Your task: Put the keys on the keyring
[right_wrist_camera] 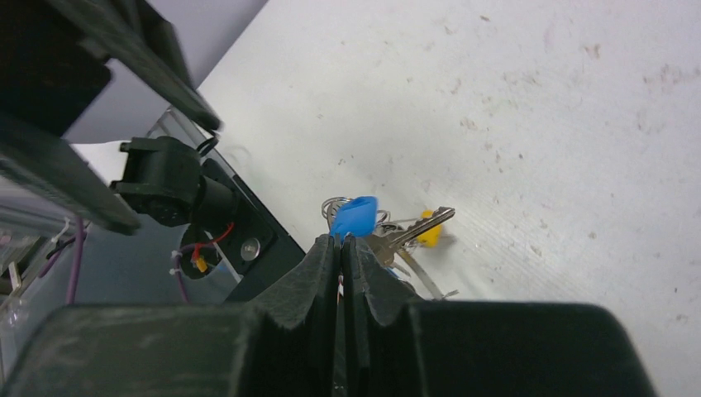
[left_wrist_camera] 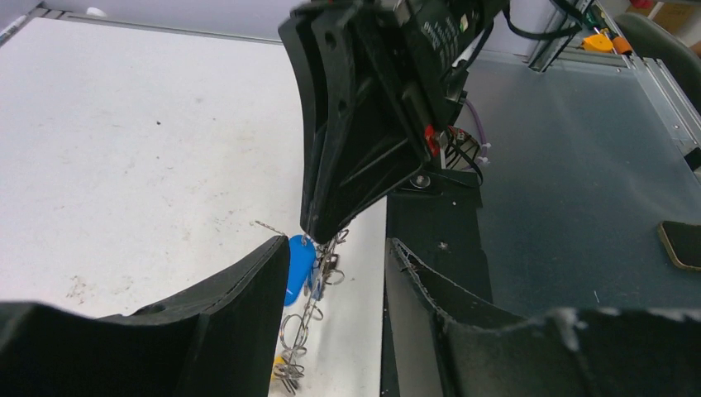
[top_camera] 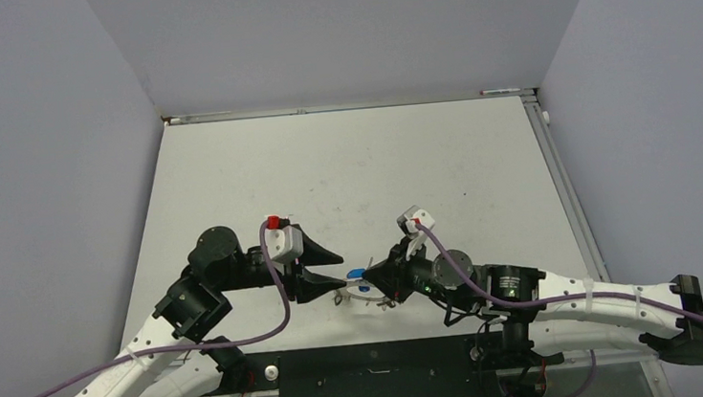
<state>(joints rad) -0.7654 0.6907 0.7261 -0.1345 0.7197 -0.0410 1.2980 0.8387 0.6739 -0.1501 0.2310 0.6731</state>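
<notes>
Several keys (right_wrist_camera: 397,238) hang bunched above the white table (top_camera: 373,158) close to its near edge, with a blue-headed key (right_wrist_camera: 354,217) on one side and a yellow head (right_wrist_camera: 430,233) on the other. Bits of the pale keyring (top_camera: 376,298) curve around the bunch. The right gripper (right_wrist_camera: 340,240) is clenched tight, its tips against the blue head, holding the bunch up. The left gripper (left_wrist_camera: 337,248) stands released, its fingers (left_wrist_camera: 248,289) flanking the bunch and gripping nothing. A black base plate (top_camera: 372,369) lies just beside the bunch. The left wrist view shows small linked rings (left_wrist_camera: 302,331) trailing from the keys; from overhead, most of the bunch shows between and below the grippers.
</notes>
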